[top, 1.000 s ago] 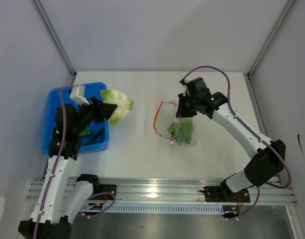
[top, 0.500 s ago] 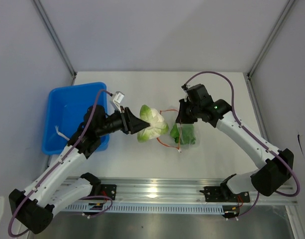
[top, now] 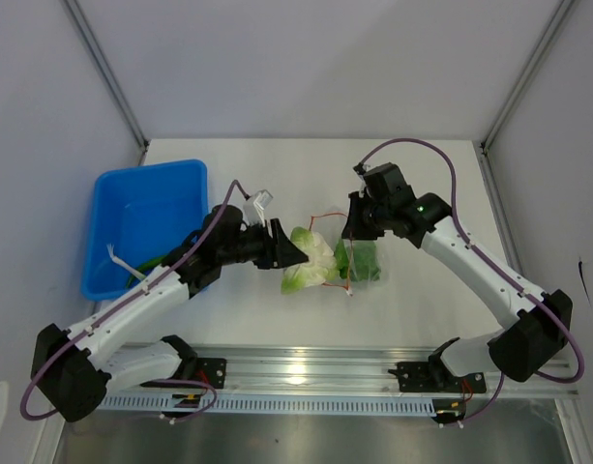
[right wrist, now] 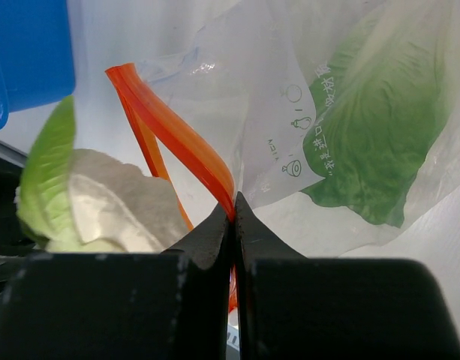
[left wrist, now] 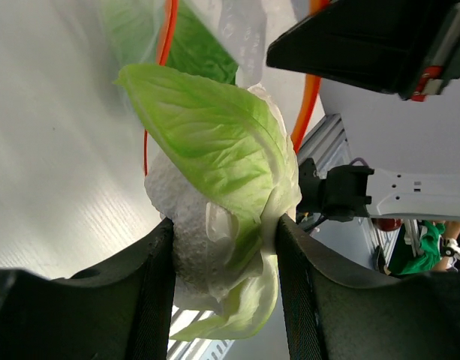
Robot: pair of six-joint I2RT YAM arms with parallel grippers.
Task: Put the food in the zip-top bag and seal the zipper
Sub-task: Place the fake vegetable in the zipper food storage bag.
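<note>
**Desk:** Where is your left arm?

**Me:** My left gripper (top: 290,254) is out over the white table (top: 248,174), near the middle. Its jaws are clamped on a toy lettuce (top: 311,263). The white base sits between the fingers and the green leaf points away from the wrist, towards the bag.

**Desk:** And the bag?

**Me:** The zip-top bag (top: 362,263) lies just right of the lettuce. My right gripper (top: 352,228) has its jaws pressed together on the orange-red zipper (right wrist: 169,127), pinching the strip. The mouth stands open, facing the lettuce.

**Desk:** Is the lettuce inside?

**Me:** I cannot tell. In my left wrist view the leaf sits in front of the orange loop. In my right wrist view the lettuce is just beside the strip. Neither view shows whether the tip has crossed the strip.

**Desk:** Anything in the bag?

**Me:** One green leafy piece (right wrist: 380,127), seen through the clear plastic at the closed end.

**Desk:** Other food?

**Me:** A slim green piece (top: 151,262) lies in the blue bin (top: 146,198) at the table's left, partly hidden behind my left arm.
</note>
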